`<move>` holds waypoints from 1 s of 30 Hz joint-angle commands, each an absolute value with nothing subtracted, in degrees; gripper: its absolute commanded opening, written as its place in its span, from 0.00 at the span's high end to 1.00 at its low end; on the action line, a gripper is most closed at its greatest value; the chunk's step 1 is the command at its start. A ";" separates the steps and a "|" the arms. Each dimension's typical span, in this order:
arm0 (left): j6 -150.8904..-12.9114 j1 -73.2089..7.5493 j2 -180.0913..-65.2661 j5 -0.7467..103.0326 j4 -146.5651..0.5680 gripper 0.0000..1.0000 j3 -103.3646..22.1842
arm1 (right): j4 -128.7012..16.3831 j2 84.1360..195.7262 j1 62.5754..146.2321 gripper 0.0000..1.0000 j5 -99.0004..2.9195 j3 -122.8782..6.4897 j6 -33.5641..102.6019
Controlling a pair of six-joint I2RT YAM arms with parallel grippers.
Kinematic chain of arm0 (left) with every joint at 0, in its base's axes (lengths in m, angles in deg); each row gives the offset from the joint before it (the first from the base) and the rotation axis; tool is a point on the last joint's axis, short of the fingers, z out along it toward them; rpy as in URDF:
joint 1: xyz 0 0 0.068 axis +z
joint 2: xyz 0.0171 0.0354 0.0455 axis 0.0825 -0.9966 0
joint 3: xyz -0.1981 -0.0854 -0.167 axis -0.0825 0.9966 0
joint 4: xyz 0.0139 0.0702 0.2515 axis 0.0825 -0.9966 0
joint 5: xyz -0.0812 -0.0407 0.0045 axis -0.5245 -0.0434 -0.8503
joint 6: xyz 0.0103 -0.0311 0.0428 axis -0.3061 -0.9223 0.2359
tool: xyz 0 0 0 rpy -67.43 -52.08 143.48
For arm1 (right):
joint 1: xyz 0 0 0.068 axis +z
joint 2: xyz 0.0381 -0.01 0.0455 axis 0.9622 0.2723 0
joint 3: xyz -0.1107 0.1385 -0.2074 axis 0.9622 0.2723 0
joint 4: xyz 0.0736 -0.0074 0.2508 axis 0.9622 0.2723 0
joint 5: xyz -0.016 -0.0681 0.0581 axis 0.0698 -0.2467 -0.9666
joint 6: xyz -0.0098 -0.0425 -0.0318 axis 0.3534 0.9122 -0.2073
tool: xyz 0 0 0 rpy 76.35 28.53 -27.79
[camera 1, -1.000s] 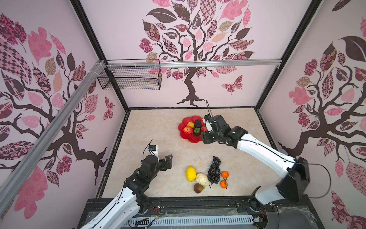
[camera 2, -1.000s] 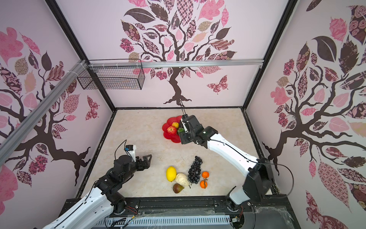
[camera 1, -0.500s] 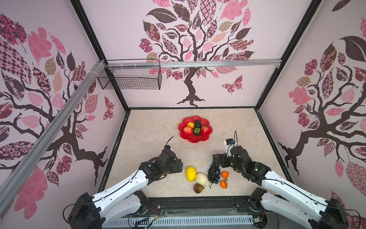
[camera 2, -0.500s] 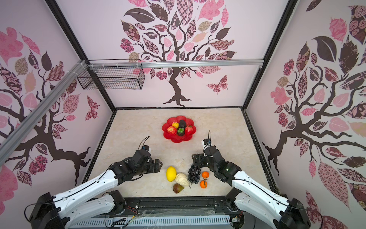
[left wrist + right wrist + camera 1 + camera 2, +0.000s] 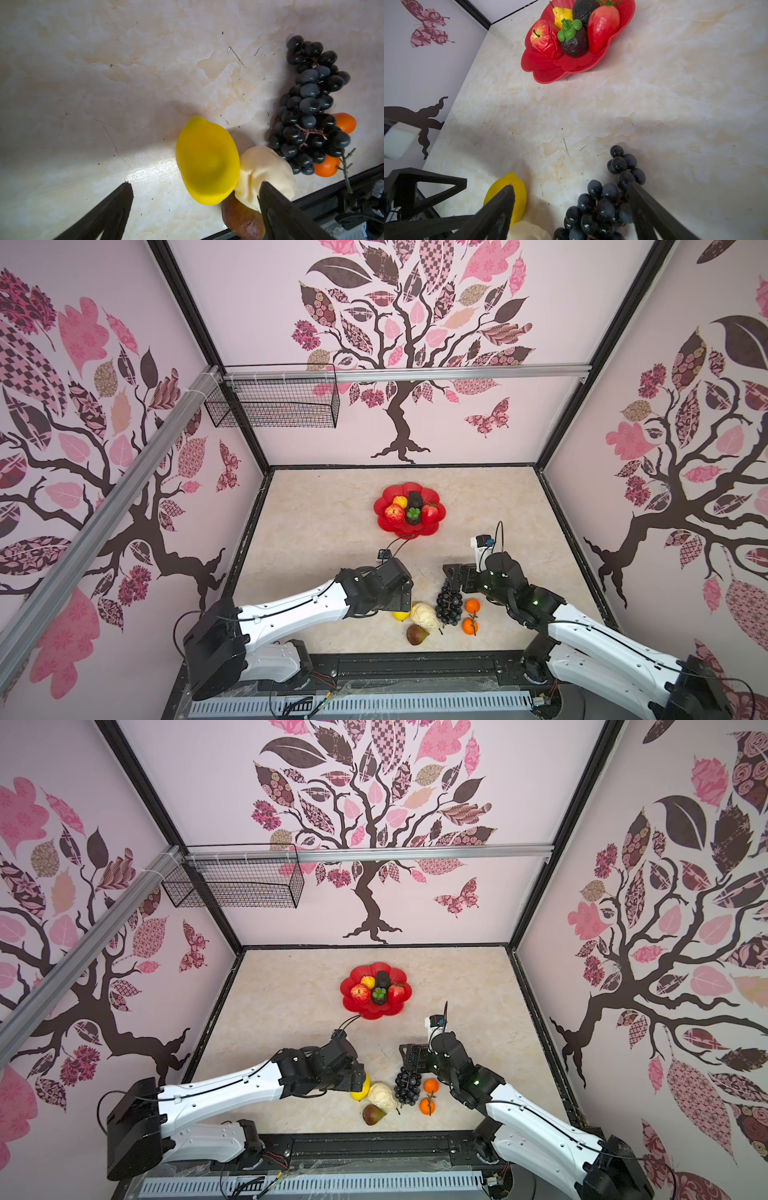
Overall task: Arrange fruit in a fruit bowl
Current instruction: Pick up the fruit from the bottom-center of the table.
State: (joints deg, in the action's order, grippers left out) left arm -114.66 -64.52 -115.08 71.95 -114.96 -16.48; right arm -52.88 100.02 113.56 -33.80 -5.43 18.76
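The red fruit bowl (image 5: 415,531) (image 5: 548,70) at mid-table holds an apple (image 5: 394,513), a pear (image 5: 400,501), a strawberry (image 5: 430,512) and two dark fruits. Near the front edge lie the lemon (image 5: 207,160), a cream knobbly piece (image 5: 424,616), a fig (image 5: 416,634), a grape bunch (image 5: 449,605) and two oranges (image 5: 472,606). My left gripper (image 5: 195,184) (image 5: 405,599) is open, low over the lemon, which lies just beyond its fingers. My right gripper (image 5: 571,185) (image 5: 455,576) is open at the bunch's far end, with grapes (image 5: 598,205) below its fingers.
A black wire basket (image 5: 274,400) hangs high on the back wall's rail. Patterned walls close in the beige marble table (image 5: 332,531) on three sides. A black frame edge (image 5: 332,187) runs along the front, just in front of the loose fruit.
The right arm has come back from the bowl to the grapes, its jaws widening. The left arm has reached across from the front left to the lemon.
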 commanded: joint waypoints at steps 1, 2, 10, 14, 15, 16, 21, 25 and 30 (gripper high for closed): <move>-115.09 -64.76 -117.33 72.56 -115.92 0.02 -20.21 | -53.62 99.34 113.63 0.11 -33.96 -5.87 18.40; -114.96 -64.79 -118.29 72.51 -116.29 0.02 -20.74 | -53.54 99.19 113.59 0.11 -33.88 -5.79 18.34; -115.21 -64.94 -125.16 68.65 -113.95 0.05 -23.08 | -53.77 98.88 113.59 0.11 -34.24 -5.05 18.24; -115.70 -64.94 -127.15 69.38 -114.61 0.11 -23.69 | -53.48 98.61 113.63 0.11 -34.70 -4.39 18.15; -115.95 -64.93 -127.56 69.90 -115.10 0.11 -23.84 | -53.20 98.54 113.58 0.11 -34.69 -4.38 18.11; -116.17 -64.94 -127.96 70.33 -115.42 0.11 -24.03 | -52.93 98.52 113.59 0.11 -34.56 -4.31 18.12; -117.04 -64.93 -129.45 71.42 -115.56 0.16 -23.70 | -53.01 98.43 113.59 0.11 -34.68 -4.18 17.98; -117.74 -64.94 -129.64 72.81 -115.43 0.18 -23.02 | -53.10 98.55 113.62 0.11 -34.92 -4.03 17.74; -117.77 -64.94 -130.14 73.82 -114.90 0.23 -22.35 | -53.01 98.79 113.61 0.11 -35.11 -4.03 17.63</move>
